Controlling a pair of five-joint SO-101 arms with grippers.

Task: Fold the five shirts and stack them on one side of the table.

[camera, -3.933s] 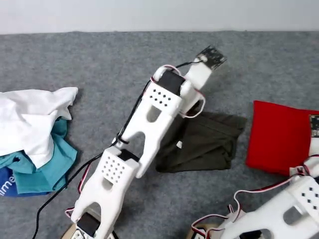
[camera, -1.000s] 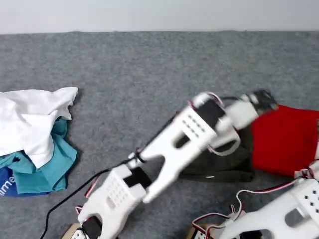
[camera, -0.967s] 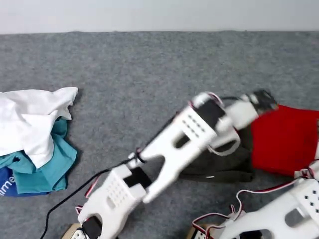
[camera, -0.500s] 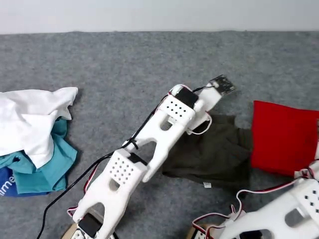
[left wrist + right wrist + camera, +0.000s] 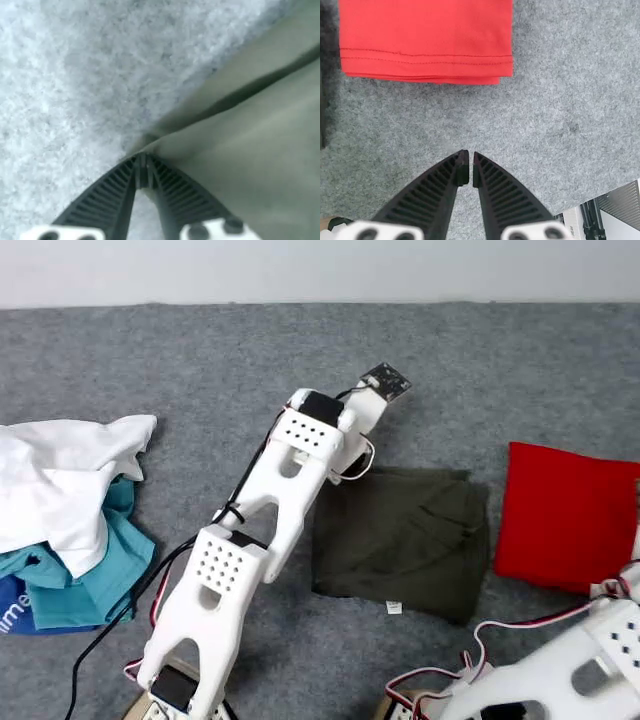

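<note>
Dragged back leftward, the green shirt (image 5: 405, 540) lies flat, a little apart from the folded red shirt (image 5: 560, 515) on the right. The left gripper (image 5: 142, 167) pinches the green shirt's far left corner. The right gripper (image 5: 468, 172) hangs closed and empty over the grey mat (image 5: 200, 370), near the red shirt.

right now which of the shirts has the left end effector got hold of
The dark olive folded shirt: the left end effector pinches its corner. The red folded shirt lies beside it, untouched.
</note>
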